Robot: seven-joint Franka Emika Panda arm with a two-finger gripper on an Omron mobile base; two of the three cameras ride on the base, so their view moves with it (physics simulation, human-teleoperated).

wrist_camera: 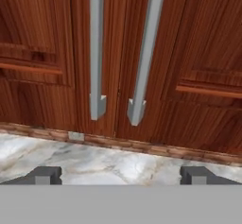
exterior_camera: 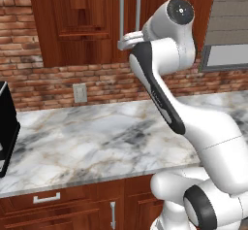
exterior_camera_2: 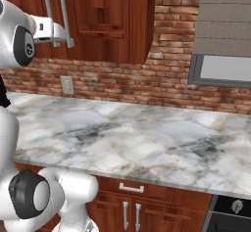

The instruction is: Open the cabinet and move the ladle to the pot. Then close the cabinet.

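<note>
hand view: tool (wrist_camera: 121, 176) stands fully open and empty, facing the closed cabinet (wrist_camera: 47, 53), which lies straight ahead of it. left door handle (wrist_camera: 97, 53) sits ahead and slightly left of the tool's centre line; right door handle (wrist_camera: 147, 53) ahead and slightly right. both bars end just above the tool's line of sight. judgement: the step in hand is the reach for one handle. recommend centring on a single bar, not the seam between them, raising the tool so the fingers straddle the bar above its lower end, then closing before pulling along the door's arc. below the tool: marble desk (exterior_camera: 97, 137). behind it, a brick wall (exterior_camera_2: 122, 79) with an outlet (exterior_camera: 80, 92). far right of the tool: window. ladle and pot cannot be located.
</note>
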